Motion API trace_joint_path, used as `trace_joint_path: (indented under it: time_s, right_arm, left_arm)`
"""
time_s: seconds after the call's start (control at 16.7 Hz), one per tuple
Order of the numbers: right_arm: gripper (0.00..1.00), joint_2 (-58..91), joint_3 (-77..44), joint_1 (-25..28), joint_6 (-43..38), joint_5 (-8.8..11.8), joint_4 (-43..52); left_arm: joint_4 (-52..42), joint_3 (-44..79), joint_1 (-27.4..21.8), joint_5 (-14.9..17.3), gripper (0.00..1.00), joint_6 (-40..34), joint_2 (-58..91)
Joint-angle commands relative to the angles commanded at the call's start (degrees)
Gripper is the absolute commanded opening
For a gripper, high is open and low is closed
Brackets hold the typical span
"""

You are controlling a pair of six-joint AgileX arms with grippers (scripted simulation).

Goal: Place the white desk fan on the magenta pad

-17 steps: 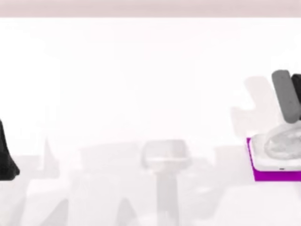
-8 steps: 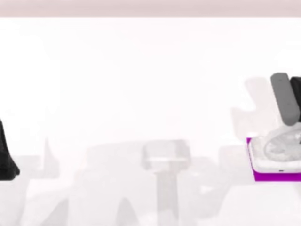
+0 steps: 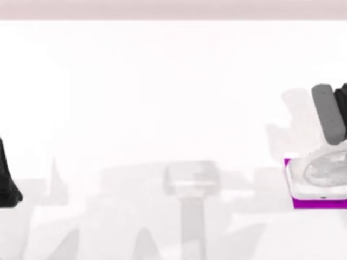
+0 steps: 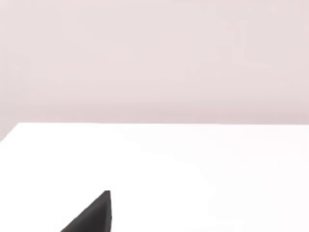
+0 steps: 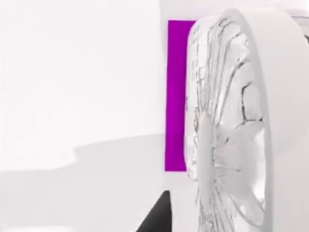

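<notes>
One white desk fan (image 3: 320, 173) and one magenta pad (image 3: 317, 202) show in the top view, both at about four o'clock on the table (image 3: 162, 97), hard against the right edge of the picture. Fan's squarish base sits on the pad, magenta strips showing along its left and near sides. Grille head lies over the base, partly cut off by the frame edge. Right gripper (image 3: 333, 116) hangs just beyond the fan, at about three o'clock: one grey finger and one darker finger side by side, tips close above the grille; whether they pinch the fan cannot be told from here. Left arm parked at nine o'clock, only a black part at the frame edge.

Left wrist view: bare table, pale wall behind, one black finger tip (image 4: 94, 215) at the picture's edge. Jaw state cannot be told.

Right wrist view: one grille head (image 5: 231, 130) close up, ribs visible, the pad (image 5: 175, 96) behind it as a magenta strip. One dark fingertip (image 5: 157, 217) in view, apart from the grille.
</notes>
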State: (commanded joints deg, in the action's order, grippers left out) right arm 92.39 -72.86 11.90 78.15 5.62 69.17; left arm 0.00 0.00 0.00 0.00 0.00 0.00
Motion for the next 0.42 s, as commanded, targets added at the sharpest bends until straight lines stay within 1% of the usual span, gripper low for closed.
trace_joint_path:
  time_s: [0.06, 0.12, 0.42]
  right_arm:
    - [0.98, 0.00, 0.00, 0.00, 0.00, 0.00, 0.00]
    - [1.00, 0.00, 0.00, 0.00, 0.00, 0.00, 0.00]
    - [1.00, 0.00, 0.00, 0.00, 0.00, 0.00, 0.00]
  left_arm:
    - [0.00, 0.00, 0.00, 0.00, 1.00, 0.00, 0.00]
    - [0.00, 0.00, 0.00, 0.00, 1.00, 0.00, 0.00]
    - [0.00, 0.00, 0.00, 0.00, 1.00, 0.00, 0.00]
